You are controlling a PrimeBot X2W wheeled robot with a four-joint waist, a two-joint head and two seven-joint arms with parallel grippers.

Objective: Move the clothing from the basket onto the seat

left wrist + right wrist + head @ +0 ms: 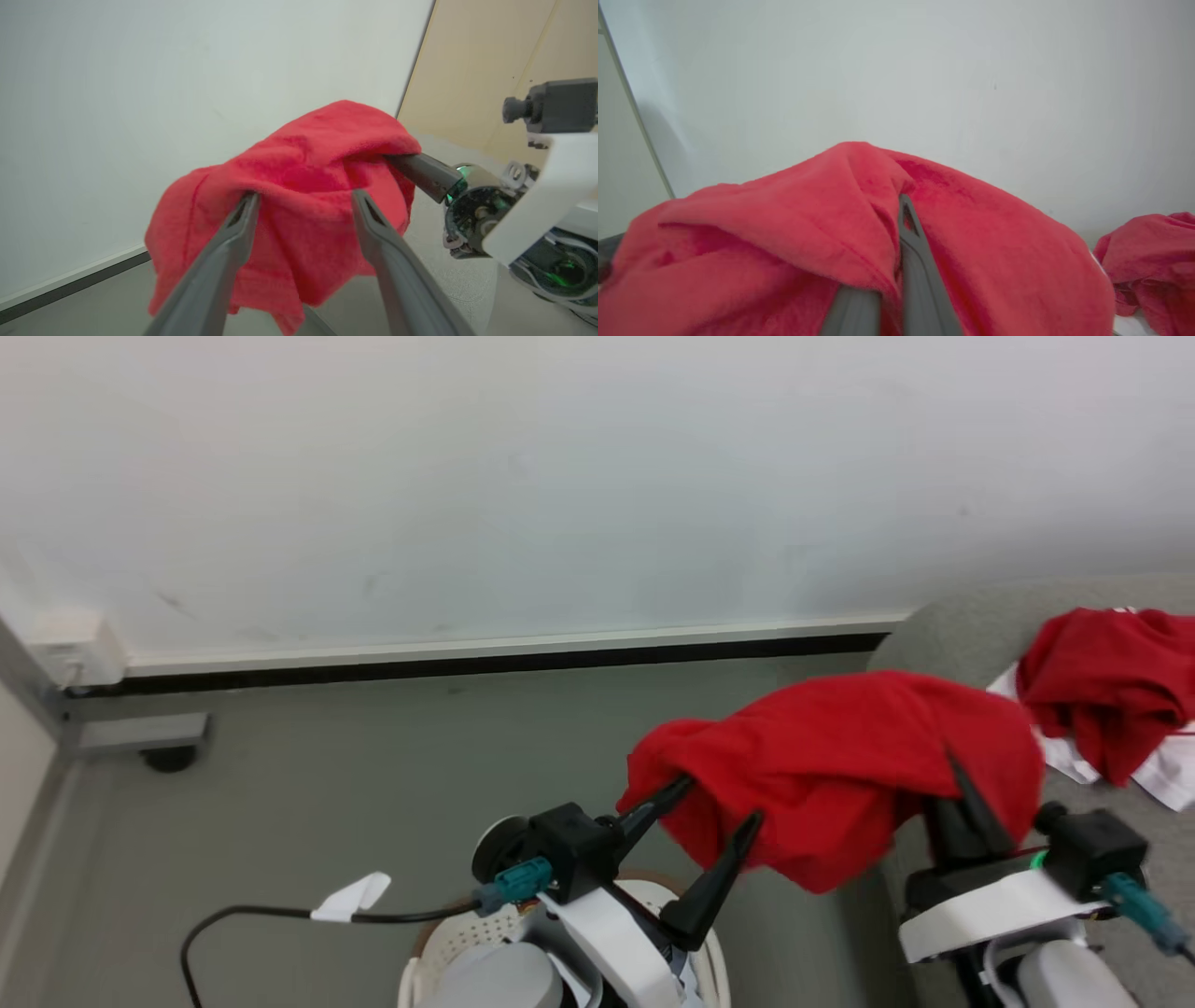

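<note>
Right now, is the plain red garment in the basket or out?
Out: the garment hangs bunched in air, pinched between the right fingers.

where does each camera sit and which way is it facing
Head view: on the head, facing forward and down at floor and sofa; left gripper open, right gripper shut on the red garment.
Left wrist view: from the left wrist, along its open fingers at that garment.
Right wrist view: from the right wrist, along its shut fingers, buried in it.
Shared: the garment, in all three.

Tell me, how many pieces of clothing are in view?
2. A plain red garment hangs in the air, pinched by the right gripper; a red-and-white heap lies on the sofa. The heap may hide more, and the basket is mostly out of sight.
</note>
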